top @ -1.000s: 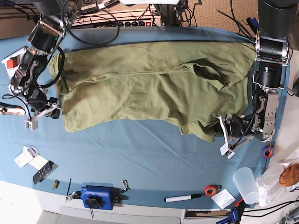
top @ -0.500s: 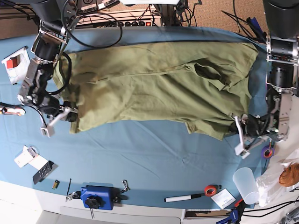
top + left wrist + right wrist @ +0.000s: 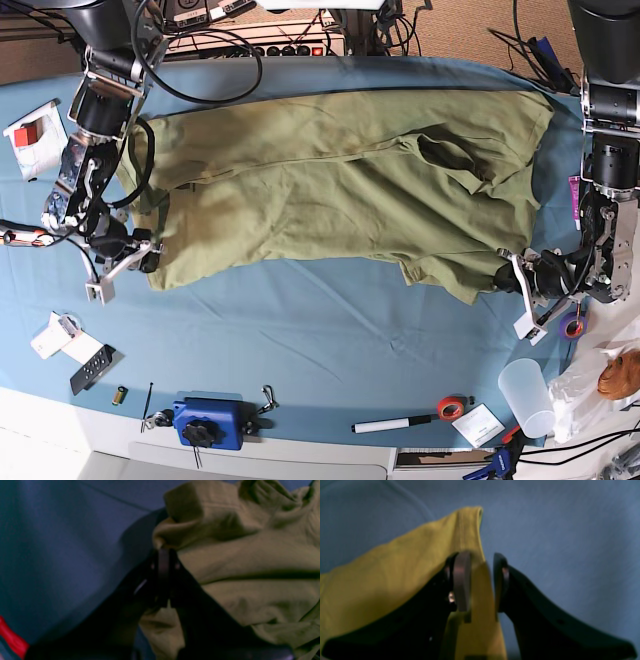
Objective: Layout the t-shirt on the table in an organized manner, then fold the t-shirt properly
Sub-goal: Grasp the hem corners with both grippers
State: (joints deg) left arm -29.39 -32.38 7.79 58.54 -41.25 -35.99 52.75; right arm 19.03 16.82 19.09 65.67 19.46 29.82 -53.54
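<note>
blue table (image 3: 330,330), rumpled olive t-shirt (image 3: 330,180)

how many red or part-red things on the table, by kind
tape roll: 2
white box with red block: 1
total: 3

t-shirt (image 3: 340,185) spread on table (image 3: 320,340) | marker (image 3: 392,424), cup (image 3: 527,395) near front edge
</note>
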